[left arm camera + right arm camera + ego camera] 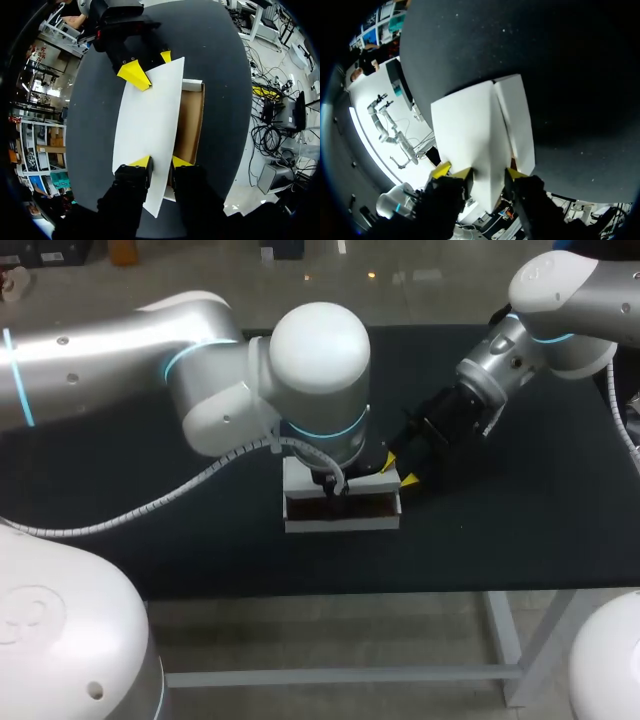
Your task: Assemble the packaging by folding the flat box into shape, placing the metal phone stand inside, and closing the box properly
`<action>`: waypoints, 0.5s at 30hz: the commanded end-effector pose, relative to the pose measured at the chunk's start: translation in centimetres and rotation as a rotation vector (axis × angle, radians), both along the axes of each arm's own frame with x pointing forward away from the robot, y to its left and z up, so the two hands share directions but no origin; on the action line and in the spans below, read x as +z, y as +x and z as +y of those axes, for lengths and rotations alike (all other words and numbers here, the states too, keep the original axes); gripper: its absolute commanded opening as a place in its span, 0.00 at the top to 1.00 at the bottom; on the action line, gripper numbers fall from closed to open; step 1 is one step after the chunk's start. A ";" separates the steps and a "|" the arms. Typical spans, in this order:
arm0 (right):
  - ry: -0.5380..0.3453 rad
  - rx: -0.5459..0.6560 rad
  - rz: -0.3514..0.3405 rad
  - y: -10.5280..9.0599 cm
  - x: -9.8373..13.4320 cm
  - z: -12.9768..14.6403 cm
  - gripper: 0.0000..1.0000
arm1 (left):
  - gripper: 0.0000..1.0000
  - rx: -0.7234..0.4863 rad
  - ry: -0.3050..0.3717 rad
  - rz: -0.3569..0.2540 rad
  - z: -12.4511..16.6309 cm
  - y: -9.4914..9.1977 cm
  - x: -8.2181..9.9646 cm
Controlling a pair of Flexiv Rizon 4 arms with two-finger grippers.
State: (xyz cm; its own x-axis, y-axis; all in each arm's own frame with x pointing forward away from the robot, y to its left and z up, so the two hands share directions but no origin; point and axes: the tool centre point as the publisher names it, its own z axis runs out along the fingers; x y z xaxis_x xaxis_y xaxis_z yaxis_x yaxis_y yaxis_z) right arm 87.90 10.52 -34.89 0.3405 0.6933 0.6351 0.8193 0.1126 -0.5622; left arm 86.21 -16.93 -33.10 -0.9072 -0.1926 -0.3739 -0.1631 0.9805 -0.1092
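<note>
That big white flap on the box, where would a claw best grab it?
Probably a thin end edge of the lid flap, coming in edge-on, one finger on each face. It is a flat sheet raised off the box; the left claw grips one end that way, and the right claw is still part open around the other.

Left tool (161, 161) pinches the flap; right tool (485, 173) is still part open around it.
</note>
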 end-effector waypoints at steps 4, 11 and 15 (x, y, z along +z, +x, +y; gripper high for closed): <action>0.000 0.004 0.004 0.2 -0.1 0.1 0.54 | 0.73 -0.006 0.009 -0.016 -0.2 -0.8 0.0; 0.001 0.004 0.003 0.1 -0.1 0.1 0.55 | 0.73 -0.012 0.014 -0.020 -0.2 -0.8 -0.2; 0.001 0.006 0.002 0.1 0.0 0.1 0.56 | 0.76 -0.012 0.012 -0.023 -0.2 -0.8 -0.3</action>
